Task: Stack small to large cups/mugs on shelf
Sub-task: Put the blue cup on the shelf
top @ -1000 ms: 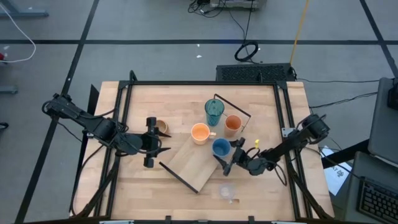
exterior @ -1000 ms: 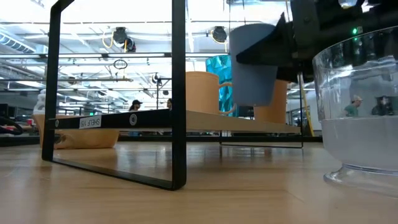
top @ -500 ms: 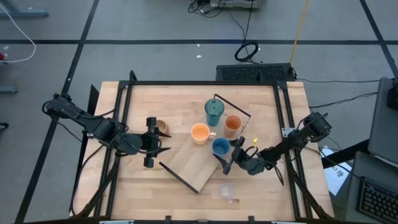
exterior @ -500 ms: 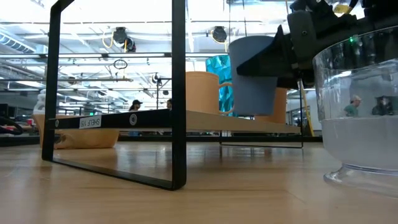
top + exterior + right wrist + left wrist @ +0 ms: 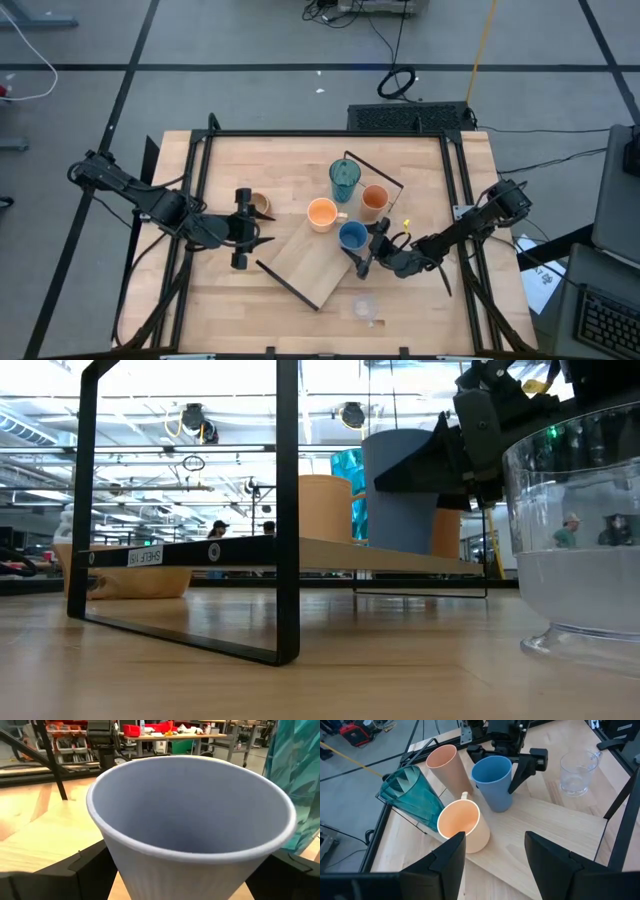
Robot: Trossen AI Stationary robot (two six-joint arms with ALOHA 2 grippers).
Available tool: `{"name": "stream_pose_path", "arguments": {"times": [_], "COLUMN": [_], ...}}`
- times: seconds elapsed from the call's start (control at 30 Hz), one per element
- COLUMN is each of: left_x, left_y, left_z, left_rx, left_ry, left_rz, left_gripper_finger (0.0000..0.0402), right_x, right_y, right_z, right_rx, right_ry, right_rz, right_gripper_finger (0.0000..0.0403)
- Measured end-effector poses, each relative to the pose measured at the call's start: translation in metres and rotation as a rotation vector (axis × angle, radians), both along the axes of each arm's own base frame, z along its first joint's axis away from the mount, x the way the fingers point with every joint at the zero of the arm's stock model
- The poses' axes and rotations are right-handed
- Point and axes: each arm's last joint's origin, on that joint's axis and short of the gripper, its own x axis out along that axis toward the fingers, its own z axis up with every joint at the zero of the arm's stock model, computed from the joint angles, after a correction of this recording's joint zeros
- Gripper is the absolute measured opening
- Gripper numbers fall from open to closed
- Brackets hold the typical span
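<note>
The blue cup (image 5: 352, 236) stands upright on the light-wood shelf (image 5: 310, 265), and my right gripper (image 5: 365, 250) is shut on it from the table's right side. On the shelf's far part stand the orange mug (image 5: 322, 214), the orange cup (image 5: 374, 200) and the teal tumbler (image 5: 344, 178). My left gripper (image 5: 255, 230) is open and empty at the shelf's left, beside the tan mug (image 5: 260, 203), which stands on the table. The clear cup (image 5: 365, 308) stands on the table near the front edge. My right gripper pinches the blue cup's body between its two fingers, one on each side, in the cup's upper half. The fingers come nearly level from the table's right. The cup stands upright with its bottom (image 5: 400, 545) on the shelf board.
The shelf's black end rail (image 5: 288, 510) rises near the front. The near half of the shelf board (image 5: 560, 820) is bare. A black frame (image 5: 200, 200) runs along the table's edges.
My right gripper has gone down with the blue cup. The cup hung clear above the shelf board a second ago and now stands on it, still upright and still held.
</note>
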Motion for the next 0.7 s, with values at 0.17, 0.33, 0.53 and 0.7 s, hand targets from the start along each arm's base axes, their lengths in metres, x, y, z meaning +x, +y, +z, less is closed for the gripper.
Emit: {"name": "stream_pose_path", "arguments": {"times": [0.17,0.33,0.53,0.7], "left_x": [0.0,0.0,0.0,0.0], "left_y": [0.0001,0.0,0.0,0.0001], "left_z": [0.0,0.0,0.0001,0.0], "left_rx": [0.001,0.0,-0.002,-0.002], "left_ry": [0.0,0.0,-0.001,0.0], "left_rz": [0.0,0.0,0.001,0.001], "left_gripper_finger": [0.0207,0.0207,0.0207,0.0207], "right_x": [0.0,0.0,0.0,-0.0012], "right_y": [0.0,0.0001,0.0001,0.0006], "right_z": [0.0004,0.0004,0.0009,0.0084], "right_rx": [0.002,-0.005,-0.006,-0.006], "right_ry": [-0.003,0.0,-0.001,-0.017], "right_rz": [0.0,0.002,0.002,0.007], "right_gripper_finger": [0.0369,0.0397,0.0399,0.0399]}}
